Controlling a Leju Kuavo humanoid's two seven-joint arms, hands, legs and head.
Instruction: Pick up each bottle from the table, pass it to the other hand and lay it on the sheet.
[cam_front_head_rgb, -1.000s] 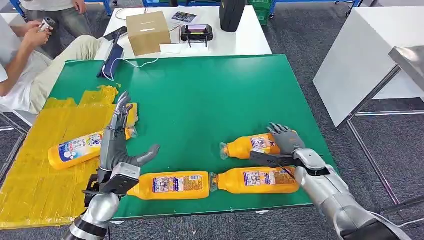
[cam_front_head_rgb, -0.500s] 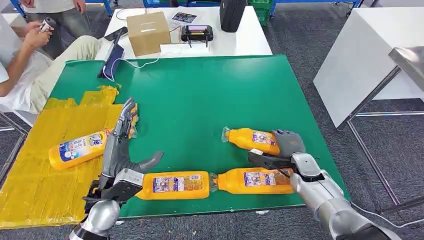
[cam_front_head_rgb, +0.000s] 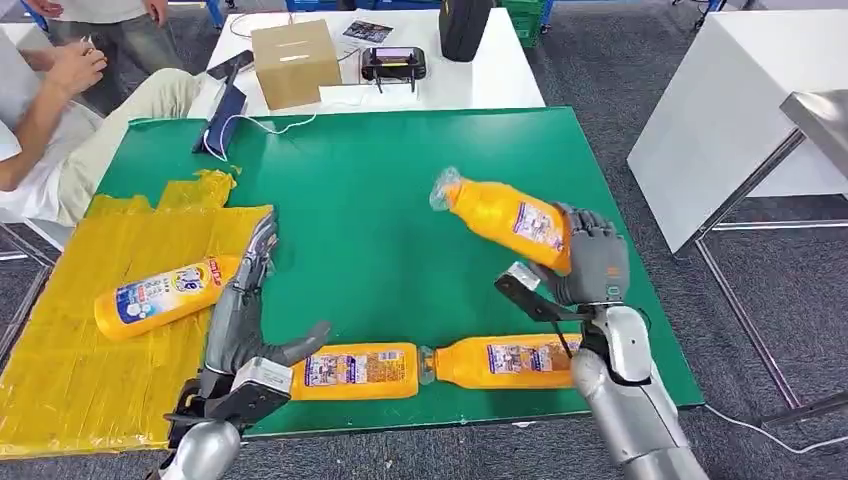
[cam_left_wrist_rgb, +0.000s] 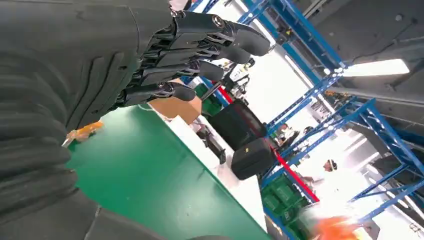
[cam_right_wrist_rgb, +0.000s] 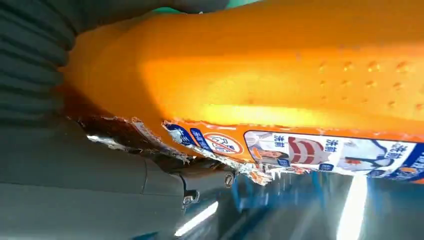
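My right hand (cam_front_head_rgb: 592, 265) grips an orange bottle (cam_front_head_rgb: 503, 214) by its base and holds it tilted above the green table (cam_front_head_rgb: 400, 200), cap pointing up and left. The same bottle's orange body (cam_right_wrist_rgb: 280, 80) is pressed against my right palm (cam_right_wrist_rgb: 65, 165) in the right wrist view. Two more orange bottles (cam_front_head_rgb: 350, 370) (cam_front_head_rgb: 505, 361) lie end to end along the table's front edge. A fourth bottle (cam_front_head_rgb: 160, 294) lies on the yellow sheet (cam_front_head_rgb: 70, 370) at the left. My left hand (cam_front_head_rgb: 245, 325) stands upright and open beside the sheet, fingers (cam_left_wrist_rgb: 200, 45) spread, holding nothing.
A white table (cam_front_head_rgb: 470, 85) behind the green one carries a cardboard box (cam_front_head_rgb: 296, 64), a black device (cam_front_head_rgb: 393, 65) and a black bag (cam_front_head_rgb: 464, 25). A person sits at the far left (cam_front_head_rgb: 50, 130). Another white table (cam_front_head_rgb: 720, 120) stands at the right.
My right hand has closed on the rear right bottle and lifted it off the table, tilting it upward. My left hand drifted slightly toward the front edge.
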